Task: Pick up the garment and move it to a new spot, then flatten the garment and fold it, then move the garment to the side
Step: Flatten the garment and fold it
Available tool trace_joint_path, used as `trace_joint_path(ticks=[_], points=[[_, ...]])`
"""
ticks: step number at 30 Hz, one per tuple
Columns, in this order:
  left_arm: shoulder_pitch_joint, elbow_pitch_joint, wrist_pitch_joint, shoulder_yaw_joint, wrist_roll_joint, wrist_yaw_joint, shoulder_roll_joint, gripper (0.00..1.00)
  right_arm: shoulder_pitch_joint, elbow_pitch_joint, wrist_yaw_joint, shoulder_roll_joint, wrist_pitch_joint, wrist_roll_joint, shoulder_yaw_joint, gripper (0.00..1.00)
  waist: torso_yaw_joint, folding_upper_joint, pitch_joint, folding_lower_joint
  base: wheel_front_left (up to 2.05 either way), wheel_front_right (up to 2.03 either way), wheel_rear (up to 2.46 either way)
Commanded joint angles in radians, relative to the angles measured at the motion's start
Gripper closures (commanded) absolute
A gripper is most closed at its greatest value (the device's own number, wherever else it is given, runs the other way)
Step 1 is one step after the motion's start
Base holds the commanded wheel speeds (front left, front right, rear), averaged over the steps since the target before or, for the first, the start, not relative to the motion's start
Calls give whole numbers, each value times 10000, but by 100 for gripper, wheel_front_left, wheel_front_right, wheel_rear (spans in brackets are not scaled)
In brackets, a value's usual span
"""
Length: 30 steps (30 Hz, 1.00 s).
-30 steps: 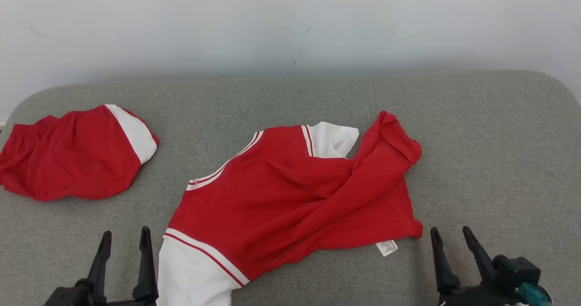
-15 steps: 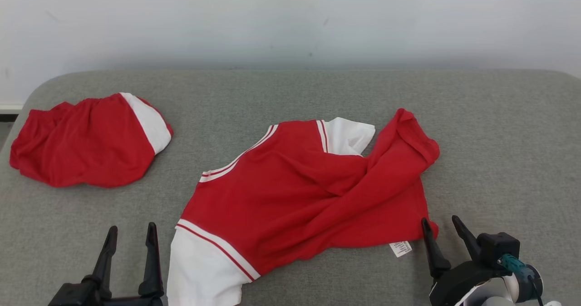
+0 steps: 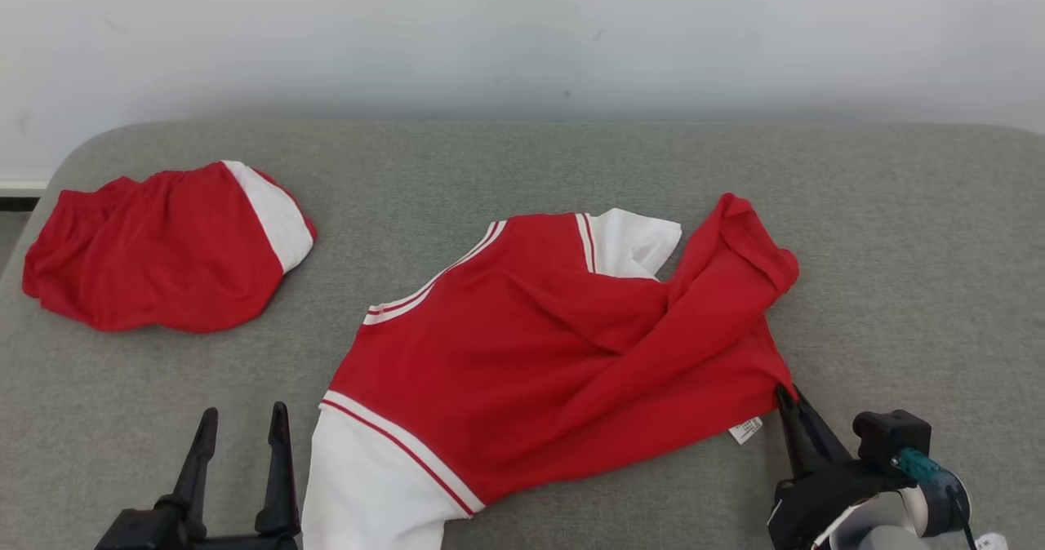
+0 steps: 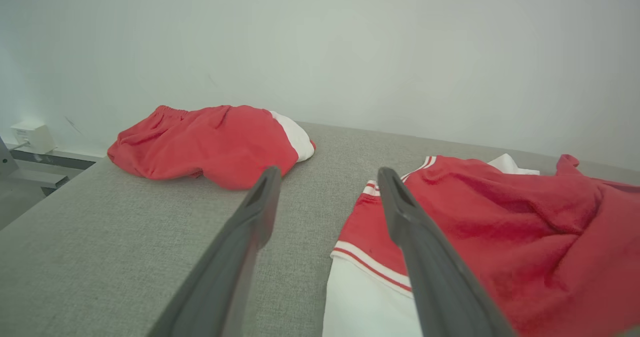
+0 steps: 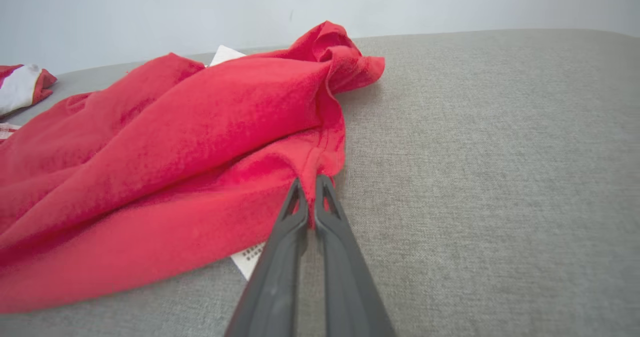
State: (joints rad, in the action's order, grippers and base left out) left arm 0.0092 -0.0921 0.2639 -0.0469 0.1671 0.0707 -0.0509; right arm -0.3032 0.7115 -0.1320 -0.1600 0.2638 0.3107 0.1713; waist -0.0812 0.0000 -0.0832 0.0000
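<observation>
Where the garment [image 3: 555,354] lies: crumpled across the middle of the grey padded surface [image 3: 898,248], mostly red, with one white sleeve at the near edge and another at the far side.
Garment's right part: bunched into a thick diagonal fold that ends in a rumpled peak at the far right.
Right gripper [image 3: 785,391]: jaws pinched together on the garment's near right corner. In the right wrist view [image 5: 310,182] red hem cloth is caught between the two tips.
Care tag [image 3: 745,430]: white, poking out from under the red hem, just left of the right gripper's fingers.
Left gripper [image 3: 244,409]: jaws spread wide with nothing between them, above bare grey surface just left of the near white sleeve.
Second garment [image 3: 163,248]: red with a white panel, heaped at the far left of the surface, well apart from the garment and both grippers.
</observation>
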Motion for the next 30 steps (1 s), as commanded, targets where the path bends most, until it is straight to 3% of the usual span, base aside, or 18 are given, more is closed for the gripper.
trace_joint_path(ticks=[1,14,23,24,25,26,27,28,30], points=[[47,-29,7,12,13,-17,4,0,242,-155,26,-61,8,-36,-16,100,146,0,78,0,0,0,0],[209,-131,7,34,268,-68,4,0,2990,-2497,26,-557,-163,-35,-1003,100,772,0,247,0,0,0,0],[97,-246,7,101,282,-25,5,0,2790,-2924,26,-571,-694,42,-1141,100,841,0,287,0,0,0,0],[71,-258,7,131,278,-37,5,0,2682,-2804,26,-609,-761,-22,-1111,92,809,0,295,0,0,0,0],[52,-270,7,148,272,-35,3,0,2571,-2648,26,-623,-793,-60,-1108,56,776,0,301,0,0,0,0],[31,-287,7,174,265,-28,3,0,2459,-2462,26,-623,-865,-67,-1088,11,738,0,313,0,0,0,0],[31,-287,7,174,265,-28,3,0,2459,-2462,26,-623,-865,-67,-1088,11,738,0,313,0,0,0,0],[12,-302,7,206,259,-21,5,0,2330,-2303,26,-616,-851,-90,-1070,0,693,0,330,0,0,0,0],[56,-262,7,262,270,-80,3,0,2123,-2083,26,-583,-732,-140,-1046,0,627,0,366,0,0,0,0]])
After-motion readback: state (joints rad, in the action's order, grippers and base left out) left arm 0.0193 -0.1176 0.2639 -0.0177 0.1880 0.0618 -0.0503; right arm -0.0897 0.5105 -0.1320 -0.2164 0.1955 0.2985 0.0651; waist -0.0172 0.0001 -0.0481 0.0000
